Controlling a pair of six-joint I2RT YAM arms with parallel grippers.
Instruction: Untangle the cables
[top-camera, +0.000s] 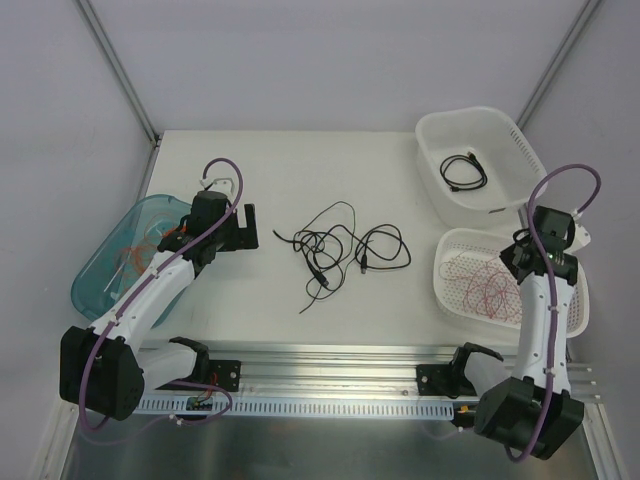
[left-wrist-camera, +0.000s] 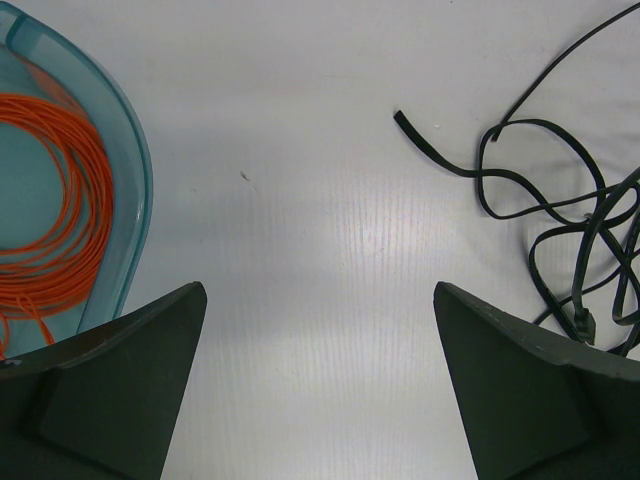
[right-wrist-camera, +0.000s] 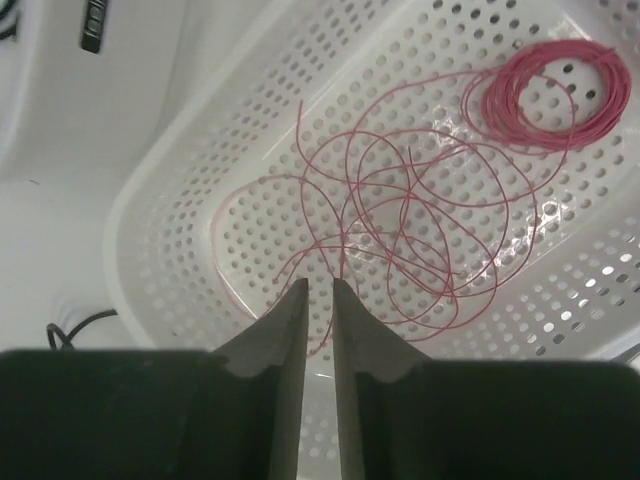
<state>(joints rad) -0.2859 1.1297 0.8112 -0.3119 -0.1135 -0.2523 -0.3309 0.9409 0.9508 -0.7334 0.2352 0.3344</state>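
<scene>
Top external view first: the cables (top-camera: 322, 246) we care about sit as a loose black tangle in the middle of the worktop (top-camera: 280, 160), well apart from both bins. Red wire (right-wrist-camera: 352, 232) lies in the perforated basket (right-wrist-camera: 160, 230) and an orange coil (left-wrist-camera: 90, 200) in the teal bin (left-wrist-camera: 135, 200), so we reckon those colours are sorted and the black knot is what's left.

The right tool (right-wrist-camera: 319, 282) hangs over the basket with its jaws only a sliver apart. One red strand runs right up to the tips, but nothing looks clamped. Our tip: open a touch more and go straight up, so no loop gets dragged back out.

The left tool (left-wrist-camera: 318, 292) is spread as wide as it goes, angled down at bare worktop between the teal bin and the tangle. There's a free black end just ahead of it. We'd pinch near that end and draw it out slowly, not dive into the crossings, while the other tool pins the bundle.

Pose-wise, the left arm is folded at the elbow, its wrist reaching towards the centre. The right arm stands nearly upright from its base, wrist tipped down into the basket.
</scene>
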